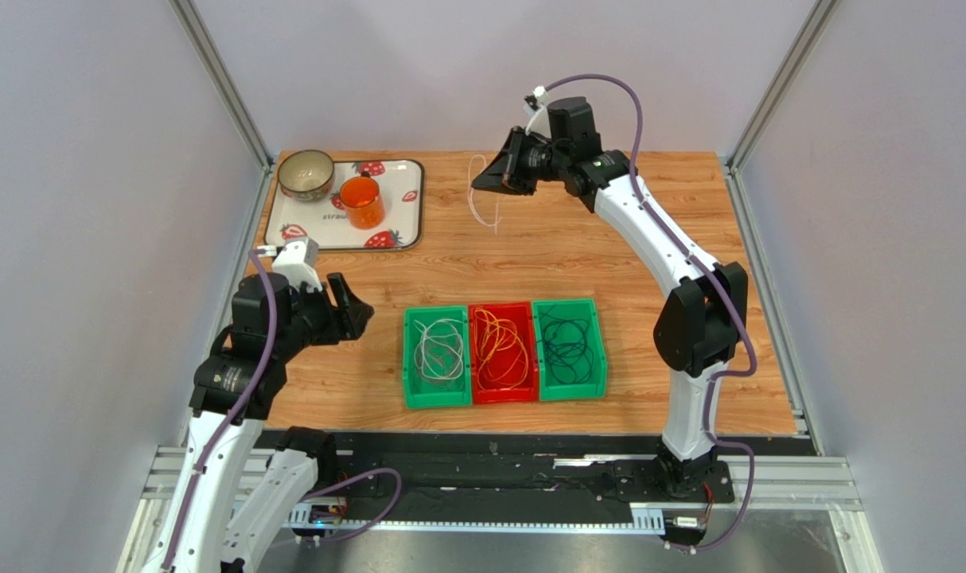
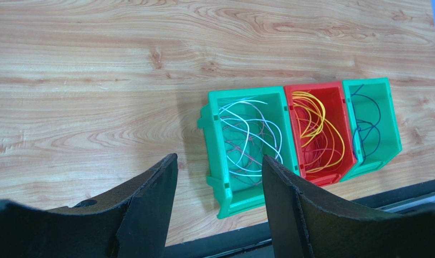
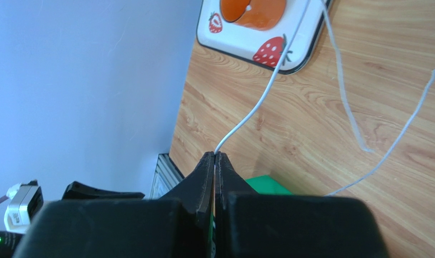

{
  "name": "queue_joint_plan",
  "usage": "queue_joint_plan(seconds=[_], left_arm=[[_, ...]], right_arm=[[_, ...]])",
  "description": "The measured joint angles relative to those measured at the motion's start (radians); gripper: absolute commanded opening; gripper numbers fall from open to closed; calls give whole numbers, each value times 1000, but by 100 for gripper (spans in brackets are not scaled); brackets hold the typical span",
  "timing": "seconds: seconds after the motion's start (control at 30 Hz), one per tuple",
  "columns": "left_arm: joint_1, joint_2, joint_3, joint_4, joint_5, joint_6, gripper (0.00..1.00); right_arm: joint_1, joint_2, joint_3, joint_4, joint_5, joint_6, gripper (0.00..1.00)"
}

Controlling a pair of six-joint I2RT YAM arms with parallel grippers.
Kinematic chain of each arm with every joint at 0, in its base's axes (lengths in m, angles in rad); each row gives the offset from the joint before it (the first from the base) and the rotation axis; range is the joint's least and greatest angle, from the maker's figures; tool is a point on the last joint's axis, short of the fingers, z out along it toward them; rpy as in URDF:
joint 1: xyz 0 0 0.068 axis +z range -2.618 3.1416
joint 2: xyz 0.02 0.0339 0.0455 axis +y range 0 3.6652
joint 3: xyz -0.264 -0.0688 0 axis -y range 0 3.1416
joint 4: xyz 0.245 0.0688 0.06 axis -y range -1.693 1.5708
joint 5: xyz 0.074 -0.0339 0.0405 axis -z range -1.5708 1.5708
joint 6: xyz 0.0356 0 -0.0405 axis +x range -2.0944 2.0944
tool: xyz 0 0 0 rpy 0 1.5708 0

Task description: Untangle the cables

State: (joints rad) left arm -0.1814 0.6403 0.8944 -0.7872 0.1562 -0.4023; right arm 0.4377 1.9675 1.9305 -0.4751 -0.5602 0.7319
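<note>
My right gripper [image 3: 215, 157], upper centre overhead, pinches a white cable [image 3: 268, 88]; my left gripper [image 2: 218, 160], lower left, hangs with jaws released, empty.

The right arm is stretched far forward and raised, the right gripper [image 3: 215, 157] pressed shut on a thin white cable [image 3: 268, 88], while the left arm is folded near its base, the left gripper [image 2: 219, 166] spread open.

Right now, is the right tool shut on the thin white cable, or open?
Shut on it: the right tool is pressed closed, with the thin white cable running out from its tips.
</note>
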Motion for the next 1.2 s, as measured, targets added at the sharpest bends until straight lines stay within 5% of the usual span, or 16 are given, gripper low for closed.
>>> queue_joint_plan(seconds=[0.27, 1.2], left_arm=[[0, -1, 0, 0, 0, 0, 67], [0, -45, -6, 0, 1, -1, 66]], right_arm=[[64, -77, -5, -1, -45, -3, 0], [333, -583, -419, 58, -67, 4, 0]])
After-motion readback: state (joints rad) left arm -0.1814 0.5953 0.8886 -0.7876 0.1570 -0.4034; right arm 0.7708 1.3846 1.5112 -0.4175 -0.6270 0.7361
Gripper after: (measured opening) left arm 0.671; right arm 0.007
